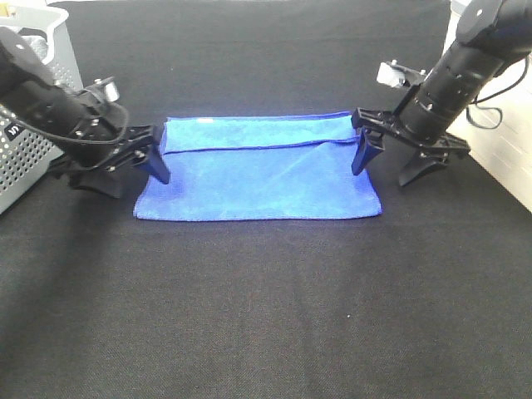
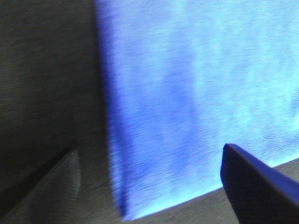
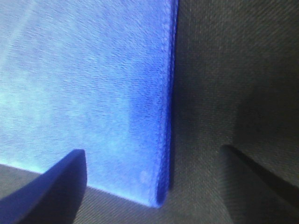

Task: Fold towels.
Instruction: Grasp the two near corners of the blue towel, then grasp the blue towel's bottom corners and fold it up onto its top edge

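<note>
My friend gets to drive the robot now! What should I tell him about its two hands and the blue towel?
Left gripper: open, holding nothing, straddling the left edge of the blue towel.
Right gripper: open, holding nothing, straddling the right edge.
Towel: lies on the black table, with a white basket off to the left.
Done: the near part is folded over towards the back.
Left: probably grip both sides and finish the folding.
</note>
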`<state>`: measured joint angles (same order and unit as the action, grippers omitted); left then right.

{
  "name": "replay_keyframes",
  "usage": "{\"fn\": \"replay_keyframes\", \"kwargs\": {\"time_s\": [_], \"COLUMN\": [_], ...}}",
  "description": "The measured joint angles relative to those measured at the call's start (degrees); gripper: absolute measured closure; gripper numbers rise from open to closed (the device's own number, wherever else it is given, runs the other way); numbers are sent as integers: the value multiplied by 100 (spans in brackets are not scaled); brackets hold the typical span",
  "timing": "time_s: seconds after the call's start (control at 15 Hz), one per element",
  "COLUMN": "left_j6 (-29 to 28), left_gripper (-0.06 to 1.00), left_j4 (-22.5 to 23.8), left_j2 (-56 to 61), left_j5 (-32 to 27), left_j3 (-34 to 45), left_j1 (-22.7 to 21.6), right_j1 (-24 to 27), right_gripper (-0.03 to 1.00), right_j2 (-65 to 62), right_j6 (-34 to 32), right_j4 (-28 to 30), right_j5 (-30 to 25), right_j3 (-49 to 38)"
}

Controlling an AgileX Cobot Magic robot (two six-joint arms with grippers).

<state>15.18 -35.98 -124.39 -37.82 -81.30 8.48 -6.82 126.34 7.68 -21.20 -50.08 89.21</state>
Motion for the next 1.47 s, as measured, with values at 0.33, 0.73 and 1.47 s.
{"fn": "replay_keyframes", "kwargs": {"time_s": [0.33, 0.73, 1.47], "left_j6": [-218, -258, -321], "left_gripper": [25, 93, 94], "left_j4": [-212, -143, 487], "left_j2": [-258, -332, 1220], "left_j5": [69, -40, -699], "left_j3": [0, 0, 1931], "left_j1": [183, 183, 183], "right_j1": [-6, -6, -6], "right_gripper": [33, 96, 97], "right_j2": [350, 413, -1106], "right_j6": [430, 189, 195], "right_j4": [-745, -567, -688], "right_j5": [23, 149, 521], "right_j3": [0, 0, -2618]}}
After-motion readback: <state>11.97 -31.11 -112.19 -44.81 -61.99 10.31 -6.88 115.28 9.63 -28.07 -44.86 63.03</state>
